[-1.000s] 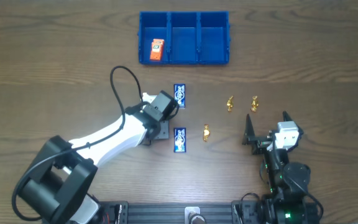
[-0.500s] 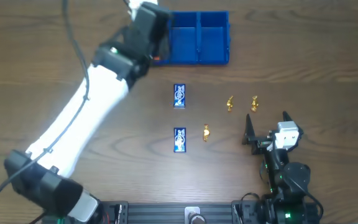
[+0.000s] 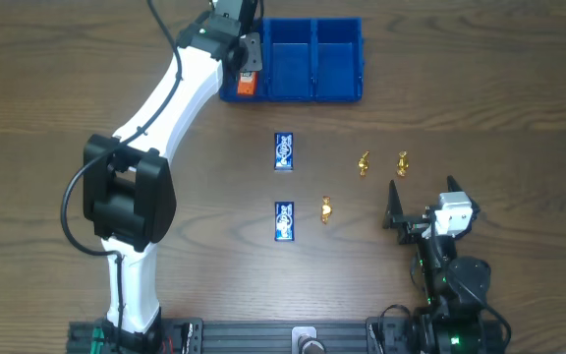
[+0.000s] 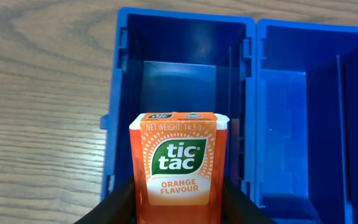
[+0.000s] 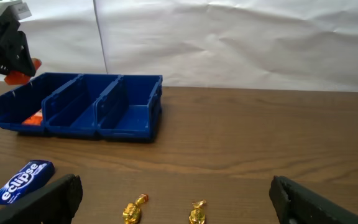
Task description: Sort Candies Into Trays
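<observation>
An orange mint box [image 4: 179, 165] stands upright between the fingers of my left gripper [image 4: 180, 208], which is shut on it above the left compartment of the blue three-part tray [image 4: 114, 112]. From above, that gripper [image 3: 247, 49] sits at the tray's [image 3: 312, 95] left end, over another orange box [image 3: 248, 85] lying in the compartment. Two blue gum packs [image 3: 284, 152] [image 3: 284, 221] and three gold-wrapped candies [image 3: 364, 163] [image 3: 402, 163] [image 3: 327, 209] lie on the table. My right gripper [image 3: 422, 189] stands open at the lower right, holding nothing.
The tray's middle [image 3: 291, 54] and right [image 3: 338, 54] compartments hold nothing. In the right wrist view the tray [image 5: 129, 127] stands far off, with a gum pack [image 5: 20, 180] and two gold candies [image 5: 134, 210] [image 5: 197, 211] nearer. A white wall backs the table.
My left arm swung from the table's middle, near the gum packs, up to the tray's left compartment. The right arm has kept still.
</observation>
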`<state>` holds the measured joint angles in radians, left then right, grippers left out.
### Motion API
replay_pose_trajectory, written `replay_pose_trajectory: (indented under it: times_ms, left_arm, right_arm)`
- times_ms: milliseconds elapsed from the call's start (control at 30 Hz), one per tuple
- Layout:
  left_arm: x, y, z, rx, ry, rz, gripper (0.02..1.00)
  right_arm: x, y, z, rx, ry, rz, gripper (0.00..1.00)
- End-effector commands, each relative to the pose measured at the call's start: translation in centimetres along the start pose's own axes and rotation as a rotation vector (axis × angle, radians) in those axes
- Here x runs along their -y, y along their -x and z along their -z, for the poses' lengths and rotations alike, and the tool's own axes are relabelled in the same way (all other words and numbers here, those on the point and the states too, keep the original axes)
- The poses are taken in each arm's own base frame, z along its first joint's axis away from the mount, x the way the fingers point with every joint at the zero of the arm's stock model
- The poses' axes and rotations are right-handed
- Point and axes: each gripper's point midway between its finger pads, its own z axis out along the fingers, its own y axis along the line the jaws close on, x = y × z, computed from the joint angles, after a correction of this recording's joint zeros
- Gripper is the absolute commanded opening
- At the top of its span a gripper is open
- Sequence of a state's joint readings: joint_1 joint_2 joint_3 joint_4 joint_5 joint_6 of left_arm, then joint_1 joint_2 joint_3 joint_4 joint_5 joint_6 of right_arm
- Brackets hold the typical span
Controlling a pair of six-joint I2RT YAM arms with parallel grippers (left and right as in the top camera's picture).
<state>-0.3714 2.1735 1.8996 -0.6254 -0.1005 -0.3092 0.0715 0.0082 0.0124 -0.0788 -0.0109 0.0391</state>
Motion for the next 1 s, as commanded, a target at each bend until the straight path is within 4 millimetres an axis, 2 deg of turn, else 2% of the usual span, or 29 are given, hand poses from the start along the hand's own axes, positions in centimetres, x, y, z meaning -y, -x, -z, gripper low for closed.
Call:
replay_pose_trajectory:
  times_ms: [33, 133, 167, 233, 333, 400, 467, 533, 567, 633, 733, 900, 967, 1000]
  left_arm:
    - [0.7, 1.2, 0.4, 0.027, -0.031, -0.018, 0.446]
    - [0.4, 1.4, 0.3, 0.032, -0.022, -0.016, 0.599]
    - [0.2, 1.6, 0.5, 0.036, -0.02, -0.011, 0.684]
    - [-0.7, 2.6, 1.9, 0.056, -0.026, 0.014, 0.768]
    - [-2.3, 4.9, 6.9, 0.13, -0.056, 0.057, 0.783]
    - [-3.8, 6.0, 11.2, 0.209, -0.056, 0.069, 0.787]
    - [-5.6, 6.4, 16.4, 0.313, -0.04, 0.071, 0.794]
    - [-7.2, 6.0, 20.6, 0.412, -0.025, 0.065, 0.798]
    - [-8.3, 5.3, 23.5, 0.49, -0.026, 0.061, 0.814]
    - [-10.1, 3.3, 27.4, 0.617, -0.037, 0.065, 0.847]
    - [-12.4, -0.9, 30.8, 0.759, -0.052, 0.066, 0.882]
    - [-15.2, -7.1, 32.2, 0.912, -0.06, 0.058, 0.98]
    - [-17.1, -11.6, 30.8, 0.96, -0.033, 0.08, 1.0]
    - [-17.3, -12.5, 30.3, 0.964, -0.031, 0.081, 1.0]
  right_arm:
    - [-0.1, -0.2, 0.0, -0.003, 0.004, 0.015, 0.998]
    - [-0.1, -0.2, 0.0, -0.003, 0.004, 0.015, 0.998]
    - [-0.1, -0.2, 0.0, -0.003, 0.004, 0.015, 0.998]
    - [-0.1, -0.2, 0.0, -0.003, 0.004, 0.015, 0.998]
    - [-0.1, -0.2, 0.0, -0.003, 0.004, 0.015, 0.998]
    - [-0.1, -0.2, 0.0, -0.003, 0.004, 0.015, 0.998]
    - [-0.1, -0.2, 0.0, -0.003, 0.004, 0.015, 0.998]
    - [-0.1, -0.2, 0.0, -0.003, 0.004, 0.015, 0.998]
    - [-0.1, -0.2, 0.0, -0.003, 0.004, 0.015, 0.998]
    - [-0.1, -0.2, 0.0, -0.003, 0.004, 0.015, 0.998]
    - [-0.1, -0.2, 0.0, -0.003, 0.004, 0.015, 0.998]
    - [-0.1, -0.2, 0.0, -0.003, 0.004, 0.015, 0.998]
    - [-0.1, -0.2, 0.0, -0.003, 0.004, 0.015, 0.998]
    - [-0.1, -0.2, 0.0, -0.003, 0.004, 0.015, 0.998]
